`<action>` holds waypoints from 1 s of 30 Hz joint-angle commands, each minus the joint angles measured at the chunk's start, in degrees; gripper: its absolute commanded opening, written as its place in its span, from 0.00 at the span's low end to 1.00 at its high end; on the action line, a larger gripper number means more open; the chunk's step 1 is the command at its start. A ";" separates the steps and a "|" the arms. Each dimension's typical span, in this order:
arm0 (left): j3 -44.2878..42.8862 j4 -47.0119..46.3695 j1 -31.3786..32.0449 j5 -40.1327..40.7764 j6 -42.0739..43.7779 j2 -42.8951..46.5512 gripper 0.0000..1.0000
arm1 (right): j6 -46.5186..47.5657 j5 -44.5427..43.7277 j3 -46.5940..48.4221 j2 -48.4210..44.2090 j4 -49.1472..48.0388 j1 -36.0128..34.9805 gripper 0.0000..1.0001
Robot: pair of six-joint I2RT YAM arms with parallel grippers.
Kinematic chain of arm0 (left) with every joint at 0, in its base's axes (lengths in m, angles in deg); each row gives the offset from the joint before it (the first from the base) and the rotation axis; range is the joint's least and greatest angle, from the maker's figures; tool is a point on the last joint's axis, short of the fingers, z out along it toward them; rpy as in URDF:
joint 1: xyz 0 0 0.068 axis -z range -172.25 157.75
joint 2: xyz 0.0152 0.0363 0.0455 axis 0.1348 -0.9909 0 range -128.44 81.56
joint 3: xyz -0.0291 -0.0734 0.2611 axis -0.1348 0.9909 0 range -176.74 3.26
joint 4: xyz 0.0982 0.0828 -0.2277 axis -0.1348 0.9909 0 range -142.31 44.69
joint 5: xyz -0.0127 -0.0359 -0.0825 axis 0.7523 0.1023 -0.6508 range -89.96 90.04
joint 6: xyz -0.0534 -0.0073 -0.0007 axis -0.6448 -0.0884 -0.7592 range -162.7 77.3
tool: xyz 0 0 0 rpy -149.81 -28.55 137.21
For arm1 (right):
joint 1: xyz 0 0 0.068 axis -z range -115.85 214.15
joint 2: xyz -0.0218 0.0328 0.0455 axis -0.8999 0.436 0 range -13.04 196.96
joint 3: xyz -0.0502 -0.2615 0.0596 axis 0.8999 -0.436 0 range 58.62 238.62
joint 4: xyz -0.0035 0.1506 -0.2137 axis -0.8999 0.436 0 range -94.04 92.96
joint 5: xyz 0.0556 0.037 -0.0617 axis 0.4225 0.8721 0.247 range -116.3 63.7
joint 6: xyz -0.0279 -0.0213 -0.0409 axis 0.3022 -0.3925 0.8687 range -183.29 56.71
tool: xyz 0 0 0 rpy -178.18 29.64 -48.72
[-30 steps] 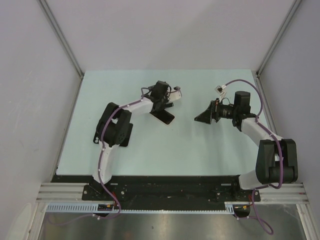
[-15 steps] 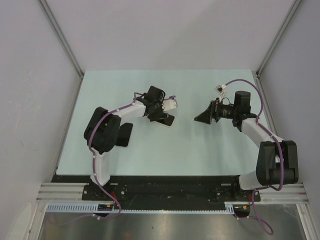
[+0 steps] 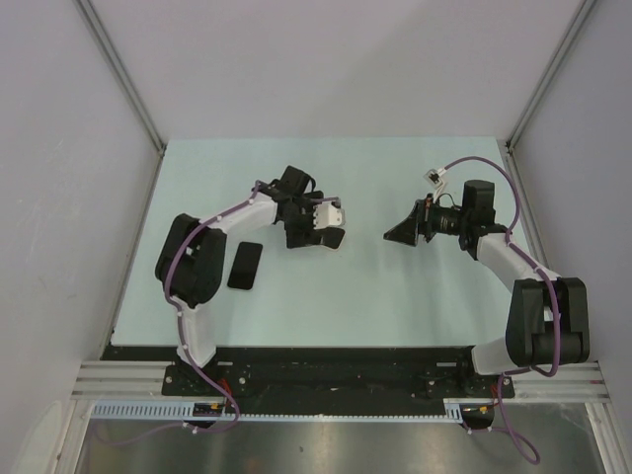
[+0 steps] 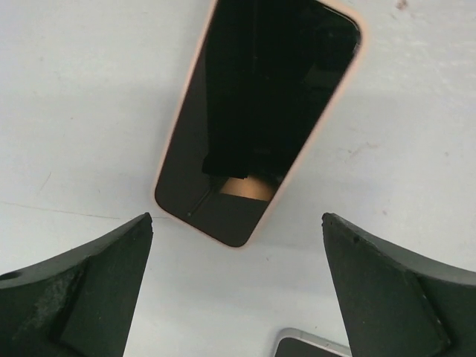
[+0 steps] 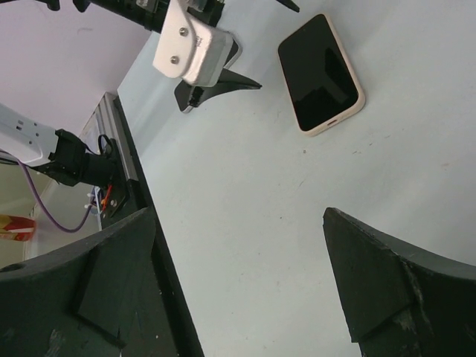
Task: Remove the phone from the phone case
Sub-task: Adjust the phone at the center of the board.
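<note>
Pale mint tabletop (image 3: 395, 296) fills a booth of plain grey-white walls (image 3: 326, 69), with aluminium posts (image 3: 123, 79) slanting in from the upper corners and a black strip (image 3: 326, 357) along its lower edge. Just left of centre overhead, the phone (image 4: 256, 111) lies flat, screen up, in its peach case (image 5: 338, 123), partly hidden under the left gripper (image 4: 236, 216), whose fingers are wide and hold nothing. Lower left lies a black phone-shaped slab (image 3: 245, 265). Right of centre, the right gripper (image 5: 238, 212) gapes equally, empty.

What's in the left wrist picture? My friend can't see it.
A dark phone in a pale pink case lies flat on a pale table. The open left gripper hovers above it, its two dark fingers framing the bottom corners.
</note>
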 commanded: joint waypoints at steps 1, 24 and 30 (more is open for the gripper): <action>-3.77 7.46 -1.11 -7.95 11.75 2.20 1.00 | 1.40 -0.11 1.19 -1.88 -0.16 -0.26 1.00; -21.27 -3.61 -3.31 4.88 -6.87 -11.34 1.00 | 2.19 -0.29 1.19 -2.41 0.46 -0.44 1.00; -18.72 -4.57 -2.87 11.65 -3.62 -14.68 1.00 | 2.45 -0.38 1.19 -2.06 0.46 -0.44 1.00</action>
